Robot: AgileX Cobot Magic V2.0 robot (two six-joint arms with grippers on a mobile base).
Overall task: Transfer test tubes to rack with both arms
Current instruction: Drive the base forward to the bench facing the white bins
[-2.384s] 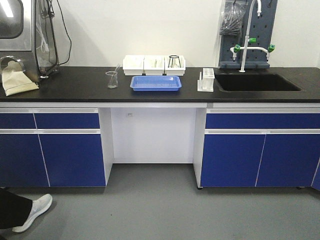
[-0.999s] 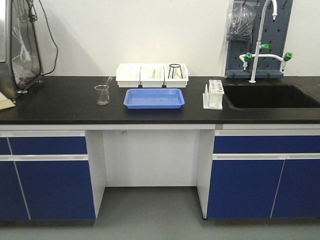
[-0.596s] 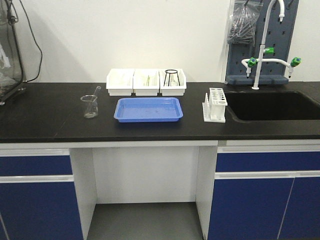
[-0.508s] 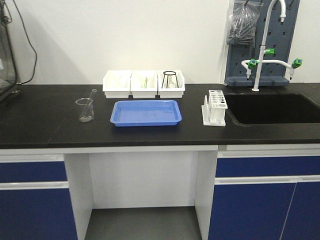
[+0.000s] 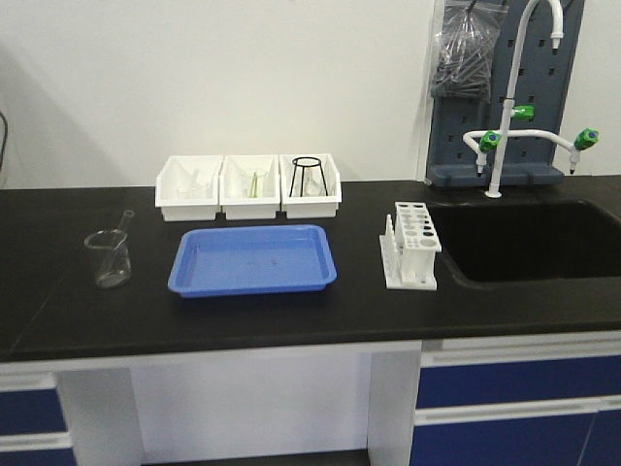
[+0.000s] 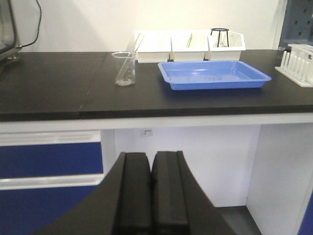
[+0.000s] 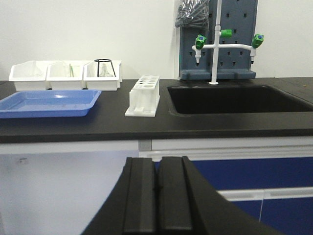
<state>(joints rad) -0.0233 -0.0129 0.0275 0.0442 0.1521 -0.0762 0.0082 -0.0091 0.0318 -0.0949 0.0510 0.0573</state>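
Observation:
The white rack (image 5: 412, 243) stands on the black counter (image 5: 320, 316) beside the sink, and its holes look empty; the right wrist view shows the rack (image 7: 143, 95) too. Slender clear glass pieces, probably test tubes, lie in the white bins (image 5: 247, 186), too small to make out. Another slender clear piece (image 6: 134, 46) leans in a beaker (image 6: 124, 68). My left gripper (image 6: 151, 155) is shut and empty, low in front of the counter edge. At the same height my right gripper (image 7: 157, 160) is also shut on nothing. Neither arm shows in the front view.
A blue tray (image 5: 254, 259) lies in front of the bins. A black wire stand (image 5: 308, 177) sits in the right bin. The beaker (image 5: 108, 257) stands at the far left. A dark sink (image 5: 529, 238) with a white faucet (image 5: 509, 97) is to the right of the rack.
The whole view has come closer to the counter. The bench and its objects now fill more of the frame, and the cupboards are more cut off at the bottom. Nothing on the counter has moved.

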